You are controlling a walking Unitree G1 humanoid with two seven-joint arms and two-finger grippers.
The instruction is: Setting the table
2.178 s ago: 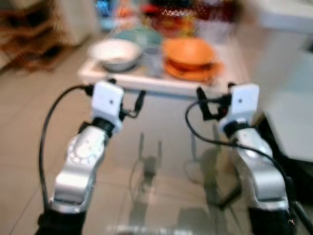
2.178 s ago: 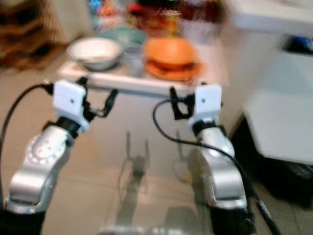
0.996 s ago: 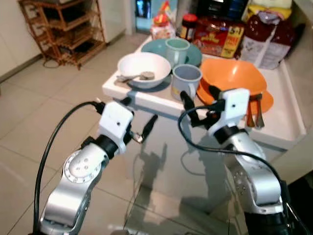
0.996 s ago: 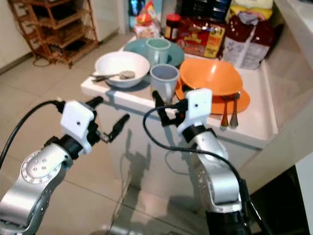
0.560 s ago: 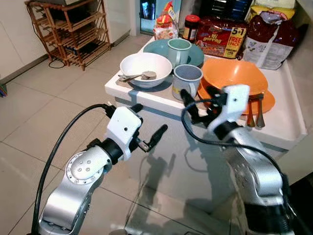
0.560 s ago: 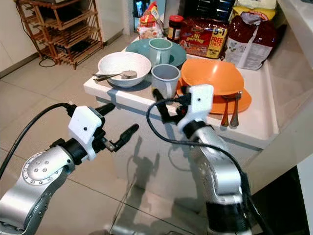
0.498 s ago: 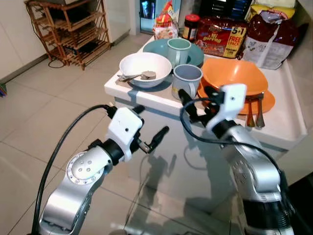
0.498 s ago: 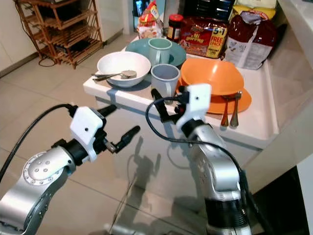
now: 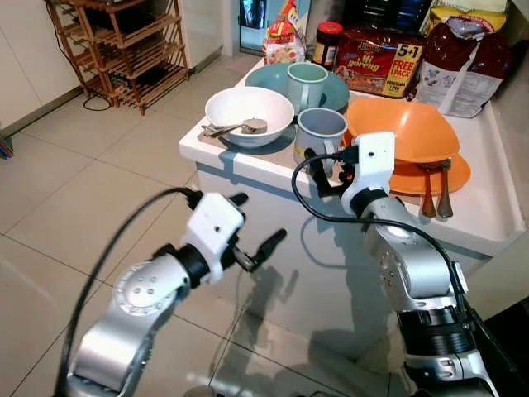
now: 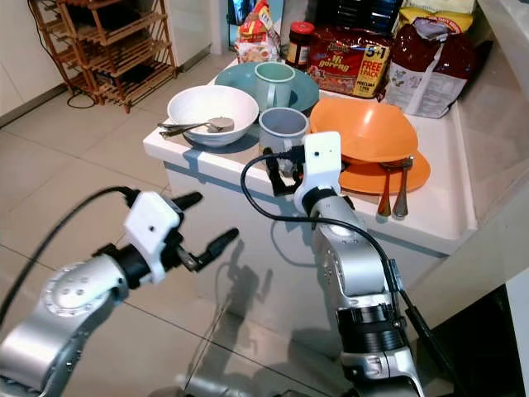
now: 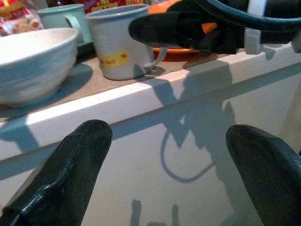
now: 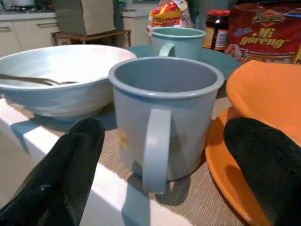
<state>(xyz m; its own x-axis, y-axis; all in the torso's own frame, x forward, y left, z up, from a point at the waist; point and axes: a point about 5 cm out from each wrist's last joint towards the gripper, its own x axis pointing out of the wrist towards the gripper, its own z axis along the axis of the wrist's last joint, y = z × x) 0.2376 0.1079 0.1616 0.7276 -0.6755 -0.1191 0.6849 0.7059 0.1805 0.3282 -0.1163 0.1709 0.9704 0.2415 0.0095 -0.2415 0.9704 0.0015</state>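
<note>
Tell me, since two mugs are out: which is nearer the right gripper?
The grey-blue mug at the counter edge, right before the open right gripper; the green mug stands farther back on the teal plate.

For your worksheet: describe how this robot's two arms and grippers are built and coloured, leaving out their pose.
Both arms are silver metal with rounded joint housings and ribbed black bands. Each wrist carries a white boxy block, with a black cable looping from it. The left gripper and right gripper each have two long black fingers with rounded, finely textured tips.
</note>
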